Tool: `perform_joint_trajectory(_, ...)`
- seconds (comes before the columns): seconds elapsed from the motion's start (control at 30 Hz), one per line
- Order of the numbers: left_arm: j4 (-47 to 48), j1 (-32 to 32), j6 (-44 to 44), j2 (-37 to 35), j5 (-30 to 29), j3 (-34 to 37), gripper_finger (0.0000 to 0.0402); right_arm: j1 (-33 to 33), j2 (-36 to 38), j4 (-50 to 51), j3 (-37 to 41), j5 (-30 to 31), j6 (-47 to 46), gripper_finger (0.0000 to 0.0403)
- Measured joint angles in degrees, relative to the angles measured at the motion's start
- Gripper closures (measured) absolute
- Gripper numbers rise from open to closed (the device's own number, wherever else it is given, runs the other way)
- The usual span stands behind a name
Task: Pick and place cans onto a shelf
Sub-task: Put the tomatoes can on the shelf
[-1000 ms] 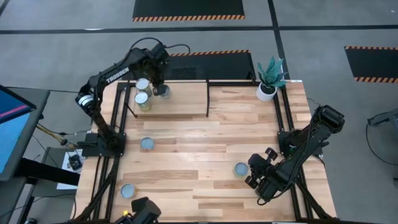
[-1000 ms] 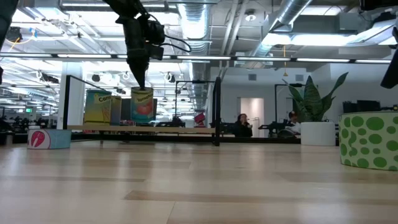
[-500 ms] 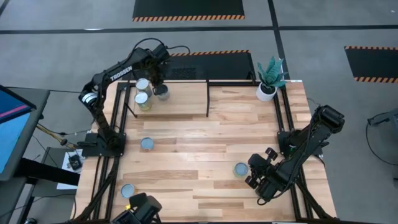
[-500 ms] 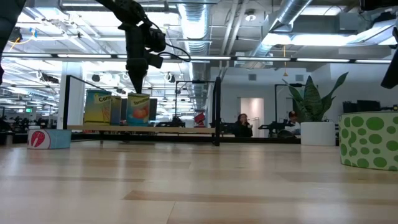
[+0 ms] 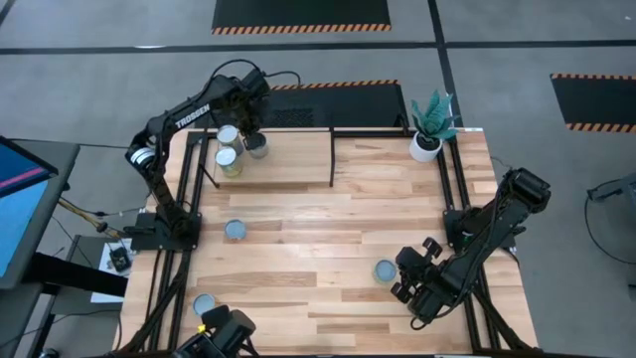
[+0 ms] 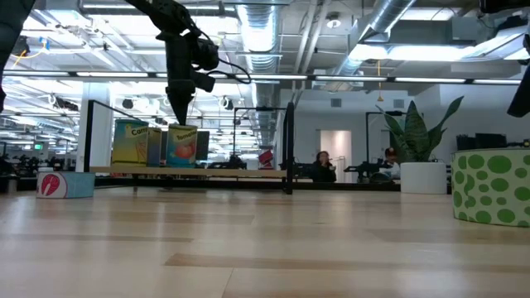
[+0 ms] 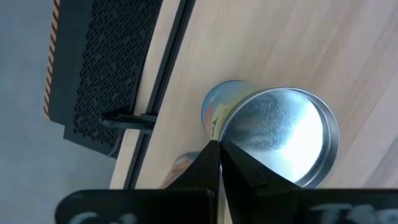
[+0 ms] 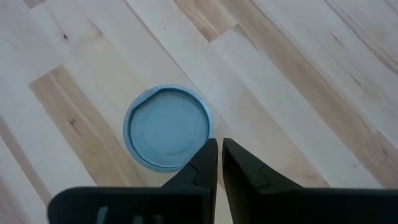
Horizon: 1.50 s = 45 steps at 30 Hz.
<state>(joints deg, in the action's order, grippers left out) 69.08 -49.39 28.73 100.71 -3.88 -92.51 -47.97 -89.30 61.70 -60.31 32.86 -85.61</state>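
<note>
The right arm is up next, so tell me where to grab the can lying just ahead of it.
Grip the can across its round side wall, coming straight down from above. It stands upright on the table with its flat top up and bare wood all around, so the right gripper, now beside it, can straddle it.

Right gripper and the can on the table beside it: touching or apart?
Apart. In the right wrist view the right gripper has its slightly open fingertips near the can's rim, but well above it.

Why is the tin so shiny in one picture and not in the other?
Left wrist view: the can has a bare silver top catching bright glare. Right wrist view: the other can looks flat pale blue with no bright spot, only a soft shadow beside it.
</note>
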Motion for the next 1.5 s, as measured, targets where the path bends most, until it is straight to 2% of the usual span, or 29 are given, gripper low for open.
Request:
perform_joint_trajectory(0.17,0.00,-0.55,-0.04,0.00,-0.02,0.00,0.0394,0.00,-0.01,-0.12,0.00,-0.04,0.01,0.0354)
perform_joint_trajectory(0.57,-2.47,-0.51,-1.77,0.49,-1.96,0.00,0.0326,0.00,-0.01,-0.36,0.00,-0.15,0.14,0.0354)
perform_joint_trajectory(0.67,-3.33,0.05,-3.57,-0.17,1.91,0.00,0.0322,0.00,-0.01,-0.36,0.00,-0.16,0.38,0.0354)
perform_joint_trajectory(0.77,-2.97,1.77,-4.47,-1.36,8.90,0.00,0.0322,0.00,-0.02,-0.40,0.00,-0.17,0.40,0.0354)
perform_joint_trajectory(0.83,-0.39,3.49,-3.83,-1.60,11.86,0.00,0.0322,0.00,-0.01,-0.49,0.00,-0.19,0.40,0.0354)
perform_joint_trajectory(0.9,4.01,5.28,-2.08,-1.60,12.45,0.00,0.0322,0.00,-0.02,-0.61,0.00,-0.20,0.43,0.0354)
perform_joint_trajectory(0.97,7.27,7.04,-0.79,-1.51,11.57,0.50,0.0322,0.00,0.00,-0.64,0.00,-0.22,0.47,0.0354)
perform_joint_trajectory(1.07,7.02,8.97,-0.65,-1.25,6.89,3.64,0.0322,0.00,-0.02,-0.64,0.00,-0.21,0.57,0.0354)
perform_joint_trajectory(1.2,2.63,9.70,-0.48,-1.26,0.21,8.40,0.0322,0.00,0.00,-0.64,0.00,-0.23,0.56,0.0354)
perform_joint_trajectory(1.5,-2.54,9.51,0.80,-1.22,-2.84,11.20,0.0322,-0.02,0.00,-0.47,0.00,-1.20,0.58,0.0354)
